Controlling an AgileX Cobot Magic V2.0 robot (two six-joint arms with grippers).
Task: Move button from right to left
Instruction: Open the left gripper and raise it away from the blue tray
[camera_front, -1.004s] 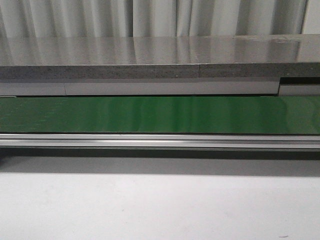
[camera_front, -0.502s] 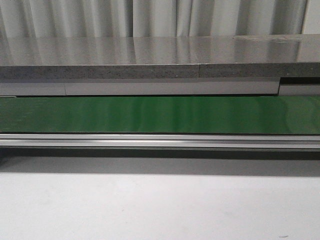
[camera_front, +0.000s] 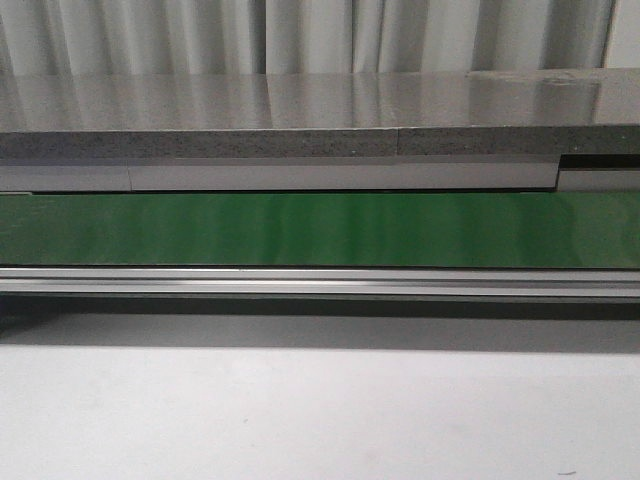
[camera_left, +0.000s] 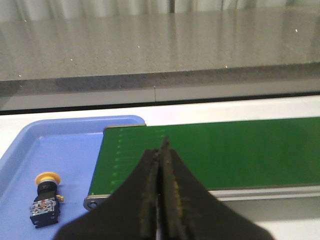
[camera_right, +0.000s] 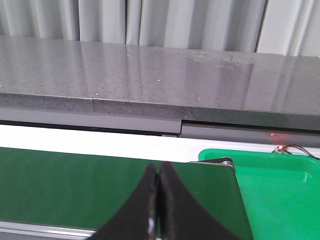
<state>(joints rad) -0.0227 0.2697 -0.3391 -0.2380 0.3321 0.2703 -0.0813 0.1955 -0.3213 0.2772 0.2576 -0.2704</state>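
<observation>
Grey counter (camera_front: 300, 105): a long shiny stone top at the back, with pale curtains (camera_front: 320, 35) behind it.
Green belt (camera_front: 320, 230): a long flat green strip that runs from side to side, with a silver rail (camera_front: 320, 282) along its near edge.
White table (camera_front: 320, 410): the pale flat top nearest the robot.
Blue tray (camera_left: 65, 150): sits at one end of the belt, in the left wrist view.
Green tray (camera_right: 280, 190): sits at the other end of the belt, in the right wrist view.
Left gripper (camera_left: 161, 195): its two black fingers are pressed together with nothing between them, above the belt's end.
Right gripper (camera_right: 158, 200): fingers also pressed together, holding nothing.
Button (camera_left: 45, 197): small, yellow cap, black body, lying inside the blue tray, apart from the left gripper.
</observation>
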